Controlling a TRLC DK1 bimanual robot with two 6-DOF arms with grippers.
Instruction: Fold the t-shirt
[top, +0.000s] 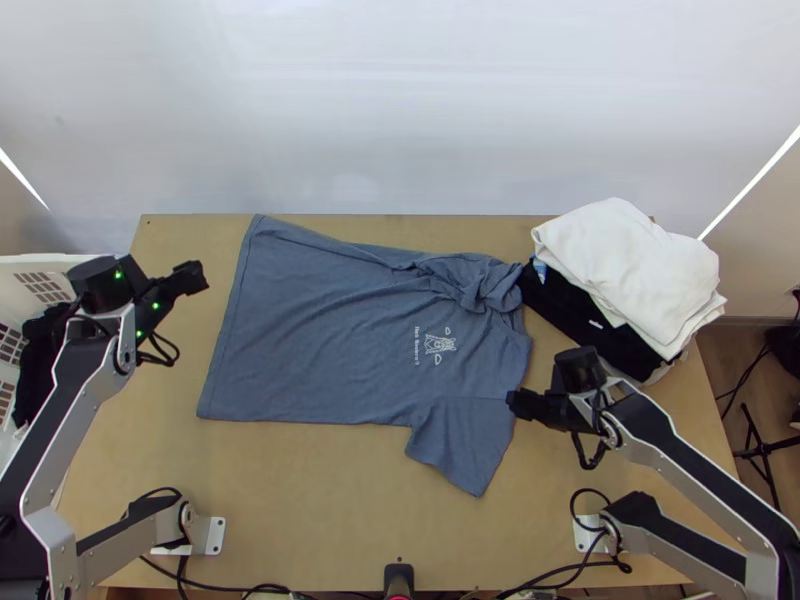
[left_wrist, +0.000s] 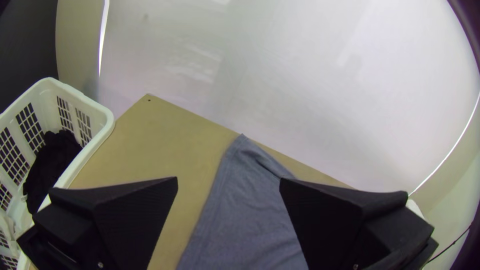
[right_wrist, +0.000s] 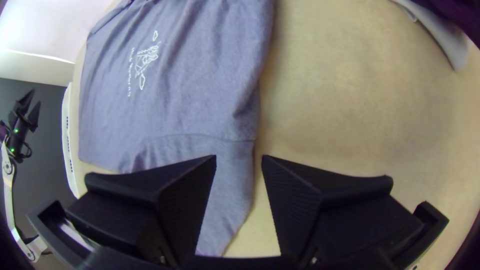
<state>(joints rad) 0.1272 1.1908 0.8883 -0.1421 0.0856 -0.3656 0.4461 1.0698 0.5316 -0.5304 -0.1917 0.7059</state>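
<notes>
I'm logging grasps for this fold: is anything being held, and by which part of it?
Nothing is held: the left gripper and right gripper are both open, and the t-shirt lies on the table.

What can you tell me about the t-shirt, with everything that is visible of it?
The blue-grey t-shirt looks like soft knit, with a small white print on the chest. It lies unfolded and creased on the table, hem toward the left arm. The near short sleeve is spread; the far shoulder is bunched, close to or against the black garment. The open right gripper, by the near shoulder, holds none of it.
</notes>
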